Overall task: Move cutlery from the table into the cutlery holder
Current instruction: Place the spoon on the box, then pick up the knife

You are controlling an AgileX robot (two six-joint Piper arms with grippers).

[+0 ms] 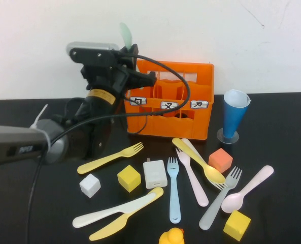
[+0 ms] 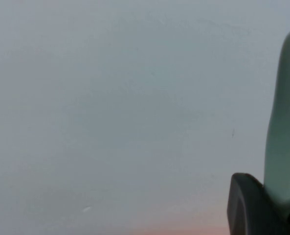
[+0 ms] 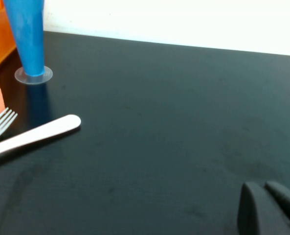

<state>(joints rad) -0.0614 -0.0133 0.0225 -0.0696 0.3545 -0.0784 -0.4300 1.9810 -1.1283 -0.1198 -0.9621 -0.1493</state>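
Observation:
My left gripper (image 1: 131,52) is raised over the left end of the orange cutlery holder (image 1: 176,104), shut on a mint green piece of cutlery (image 1: 125,34) that sticks upward. It also shows in the left wrist view (image 2: 283,122) beside a dark finger (image 2: 250,208). On the table (image 1: 282,152) lie a yellow fork (image 1: 109,157), white knife (image 1: 109,212), yellow knife (image 1: 125,219), light blue fork (image 1: 174,190), pink fork (image 1: 193,178), yellow spoon (image 1: 198,160), grey fork (image 1: 221,198) and pink spoon (image 1: 246,188). My right gripper (image 3: 269,208) is shut, held well above bare table, right of the pink spoon's handle (image 3: 32,134).
A blue cone cup (image 1: 235,114) stands right of the holder. A white cube (image 1: 90,185), yellow cubes (image 1: 129,178) (image 1: 236,224), an orange cube (image 1: 221,159), a white charger block (image 1: 155,174) and a yellow duck (image 1: 171,237) lie among the cutlery.

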